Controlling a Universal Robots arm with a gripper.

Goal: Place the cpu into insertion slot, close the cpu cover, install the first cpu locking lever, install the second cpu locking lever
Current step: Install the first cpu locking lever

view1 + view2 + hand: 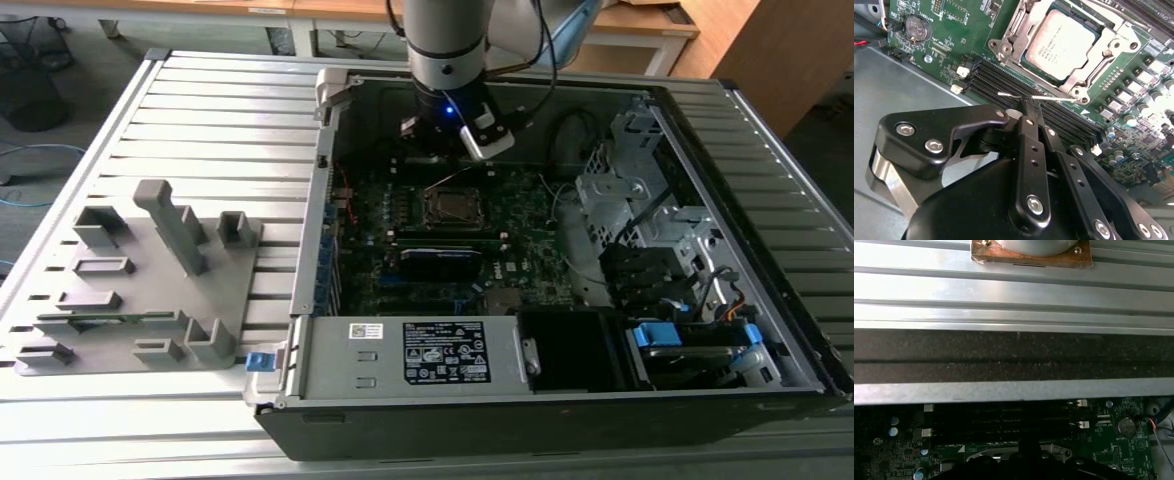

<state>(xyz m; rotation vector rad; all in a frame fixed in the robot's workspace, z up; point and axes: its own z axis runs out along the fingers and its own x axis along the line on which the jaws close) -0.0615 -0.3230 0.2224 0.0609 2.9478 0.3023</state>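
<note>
Atop a slatted metal table (200, 110), inside an open computer case (534, 420), on the green motherboard (954, 20): cpu (1061, 42) seated in the insertion slot (429, 208) (cpu cover (1013, 31) lying flat around it). Just beside that slot, gripper (1030, 102) with fingers (1026, 131) pressed together, tips touching a thin wire locking lever (1059, 99) above the black memory slots (1004, 80)

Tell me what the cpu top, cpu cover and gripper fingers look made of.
cpu: matte silver-grey metal top, soft sheen. cpu cover: bright stamped metal, likely steel, glinting at its edges. Gripper fingers, shut on the locking lever: smooth semi-gloss black, bolted; coated metal or plastic, hard to tell.
</note>
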